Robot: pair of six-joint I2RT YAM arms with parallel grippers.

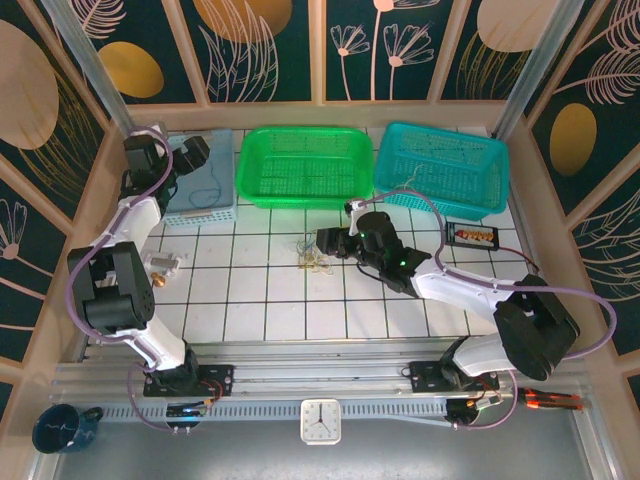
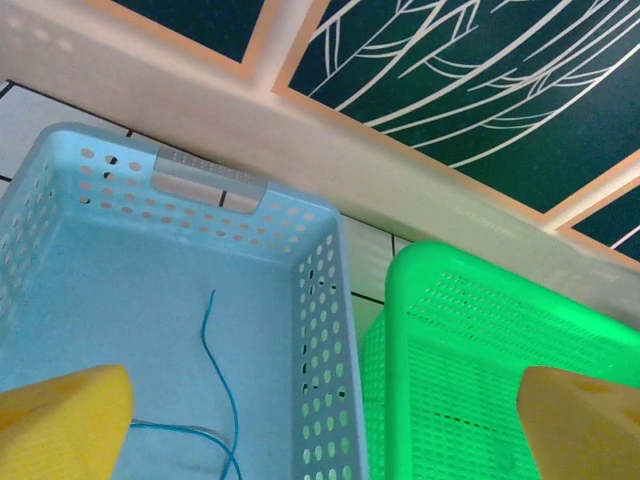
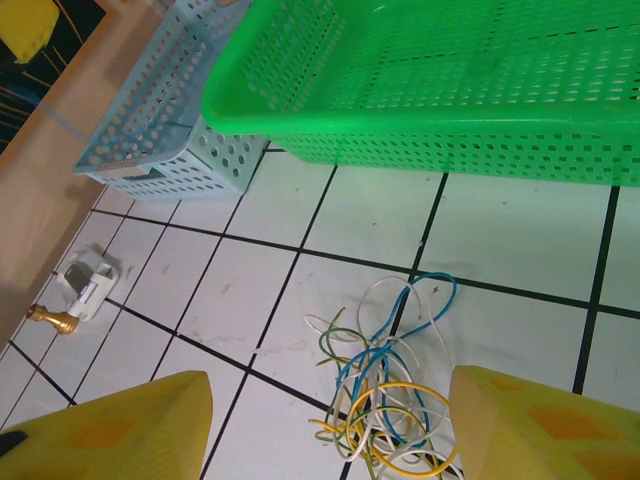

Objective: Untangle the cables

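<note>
On the white tiles (image 1: 250, 300): the cables (image 3: 385, 400) lie in one loose pile of blue, white, yellow and green loops, just in front of the green basket (image 1: 305, 165).
Blue wire: one blue wire (image 2: 220, 390) lies by itself in the light blue basket (image 2: 320, 300), well apart from the pile.
Right gripper: the right gripper (image 3: 330, 400) hangs over the pile with its yellow fingers (image 3: 110, 430) apart, and it holds nothing.
Left gripper: the left gripper (image 2: 322, 400) is over the light blue basket with its fingers spread wide, and it is empty.
Job so far: I think at least two wires are sorted and the rest is a knot that has not been pulled apart yet.
Worry one: the right fingers may close on many loops at once, and then the whole pile would lift up as one lump.
Worry two: a hard pull on one wire could make the knot tighter, because the loops cross over each other.
Worry three: no hand holds the pile down – the left arm is far off at the basket – so the pile may slide over the tiles.
Worry four: the wires are thin and flat on the tile, so the fingers may go too low and bump it, or close and miss.
</note>
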